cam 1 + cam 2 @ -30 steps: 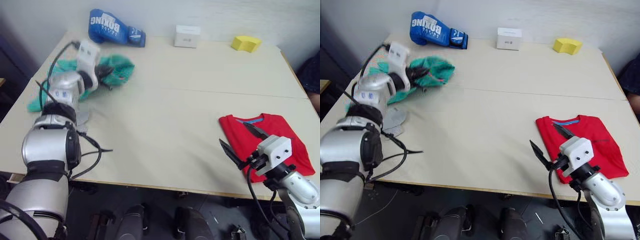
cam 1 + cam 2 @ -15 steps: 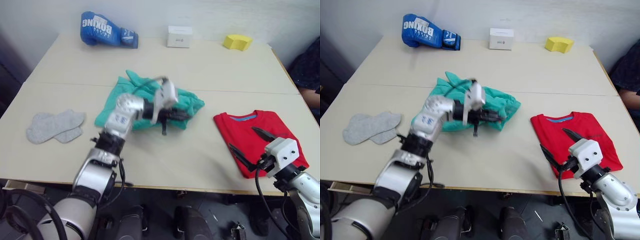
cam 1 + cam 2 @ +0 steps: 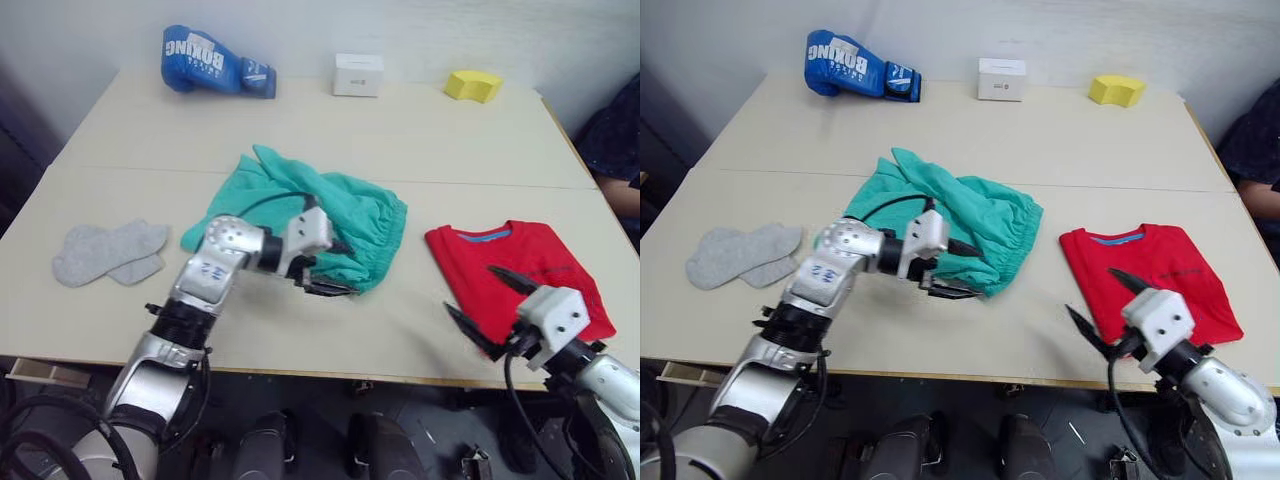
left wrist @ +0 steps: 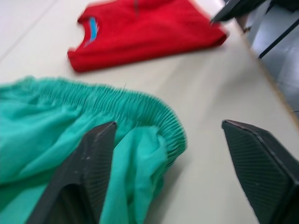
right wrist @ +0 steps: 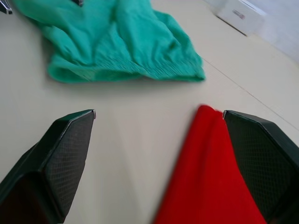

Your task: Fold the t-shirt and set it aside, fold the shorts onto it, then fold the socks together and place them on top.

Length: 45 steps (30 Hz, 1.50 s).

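Even, soft indoor light, no glare on the table (image 3: 420, 150).

Shadows are faint and short: a pale one under the shorts (image 3: 330, 225) edge and a soft smudge ahead of the right hand (image 3: 487, 309). Head views are fairly sharp at centre. In the left wrist view the t-shirt (image 4: 145, 32) is blurred; both wrist views show the near fingers (image 5: 60, 158) soft.

Silver jointed arms with black bands and loose black cables; white wrist blocks carry 2 black textured fingers (image 4: 84, 172).
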Each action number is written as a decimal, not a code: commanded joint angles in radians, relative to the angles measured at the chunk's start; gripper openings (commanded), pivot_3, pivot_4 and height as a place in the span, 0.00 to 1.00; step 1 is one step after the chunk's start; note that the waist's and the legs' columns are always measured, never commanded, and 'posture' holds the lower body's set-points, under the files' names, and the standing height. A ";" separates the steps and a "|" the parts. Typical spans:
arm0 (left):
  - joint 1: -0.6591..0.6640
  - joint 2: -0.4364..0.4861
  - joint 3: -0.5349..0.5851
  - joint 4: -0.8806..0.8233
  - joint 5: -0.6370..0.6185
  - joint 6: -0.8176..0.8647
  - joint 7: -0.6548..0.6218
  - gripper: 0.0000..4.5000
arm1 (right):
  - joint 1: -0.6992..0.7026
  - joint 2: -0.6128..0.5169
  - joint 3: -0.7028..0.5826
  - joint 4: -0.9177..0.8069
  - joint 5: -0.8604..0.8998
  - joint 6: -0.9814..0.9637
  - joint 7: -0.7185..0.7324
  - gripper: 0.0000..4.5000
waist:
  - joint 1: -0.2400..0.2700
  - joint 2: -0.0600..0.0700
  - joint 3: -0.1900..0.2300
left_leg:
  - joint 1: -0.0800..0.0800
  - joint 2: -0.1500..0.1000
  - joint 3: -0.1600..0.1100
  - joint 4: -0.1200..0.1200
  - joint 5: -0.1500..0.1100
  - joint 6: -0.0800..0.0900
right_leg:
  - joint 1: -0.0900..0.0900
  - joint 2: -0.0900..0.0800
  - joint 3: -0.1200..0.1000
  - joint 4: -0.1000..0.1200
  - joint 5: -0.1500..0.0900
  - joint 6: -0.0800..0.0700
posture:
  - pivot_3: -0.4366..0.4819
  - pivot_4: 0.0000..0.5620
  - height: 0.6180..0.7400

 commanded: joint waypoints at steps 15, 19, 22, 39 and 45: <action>0.302 0.306 0.306 0.225 0.134 -0.350 0.325 1.00 | -0.440 0.165 0.569 0.247 -0.499 0.110 -0.122 1.00 | 0.011 0.002 -0.001 | 0.000 -0.001 -0.001 0.000 -0.002 -0.001 | -0.001 -0.002 -0.002 0.000 -0.002 -0.003 | 0.48 0.27 1.00; 0.263 0.313 0.265 0.329 0.199 -0.460 0.360 1.00 | -0.474 0.195 0.572 0.296 -0.570 0.129 -0.184 0.86 | 0.003 0.000 -0.002 | 0.000 0.000 -0.001 -0.001 -0.002 -0.003 | -0.001 -0.002 -0.001 0.001 -0.001 -0.004 | 0.48 0.27 1.00; 0.226 0.326 0.207 0.397 0.262 -0.571 0.353 1.00 | -0.480 0.185 0.569 0.290 -0.609 0.129 -0.194 0.63 | 0.004 0.000 -0.002 | 0.000 0.000 -0.001 -0.002 -0.002 -0.003 | -0.002 -0.001 -0.001 0.002 -0.001 -0.004 | 0.48 0.27 1.00; -0.134 0.220 -0.106 0.973 0.623 -0.846 0.641 1.00 | -0.464 0.285 0.422 0.135 -0.509 0.242 -0.189 0.00 | 0.033 0.012 -0.029 | 0.003 0.001 0.000 -0.001 -0.003 0.003 | 0.001 0.000 -0.002 0.003 0.000 -0.004 | 0.48 0.27 1.00; -0.183 0.152 -0.135 1.097 0.640 -0.827 0.739 0.96 | -0.473 0.275 0.405 0.099 -0.471 0.278 -0.164 0.00 | 0.033 0.017 -0.036 | 0.004 0.001 0.000 -0.001 -0.004 0.004 | 0.001 0.000 -0.002 0.003 0.000 -0.004 | 0.48 0.27 1.00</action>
